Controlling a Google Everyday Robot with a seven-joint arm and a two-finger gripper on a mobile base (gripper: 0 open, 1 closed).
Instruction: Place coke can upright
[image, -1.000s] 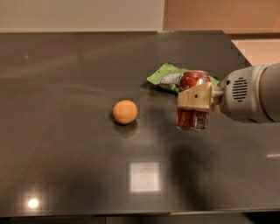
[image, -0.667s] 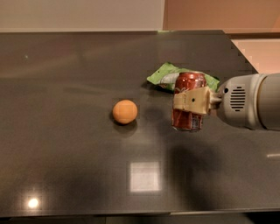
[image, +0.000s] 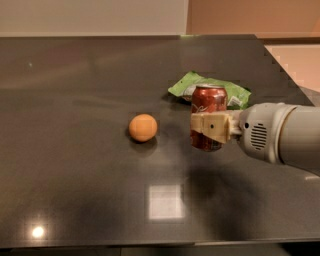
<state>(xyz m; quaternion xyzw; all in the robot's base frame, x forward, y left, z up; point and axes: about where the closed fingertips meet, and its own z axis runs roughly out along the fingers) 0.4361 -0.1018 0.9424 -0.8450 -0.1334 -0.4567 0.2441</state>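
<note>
The coke can (image: 207, 100) is dark red with a silver top rim and stands upright in the camera view, right of centre. My gripper (image: 210, 128) reaches in from the right and is shut on the can's middle, its tan fingers (image: 206, 126) wrapped across the can's front. The can's bottom shows just below the fingers; it hangs clear of the dark table (image: 75, 175).
An orange ball (image: 143, 127) lies on the table left of the can, about a can's width away. A green crinkled snack bag (image: 197, 84) lies just behind the can. The table's right edge runs diagonally at the upper right. The white arm body (image: 280, 134) fills the right side.
My gripper has carried the can to the left, closer to the orange ball, and the can now sits more upright. The ball and the bag have not moved.
</note>
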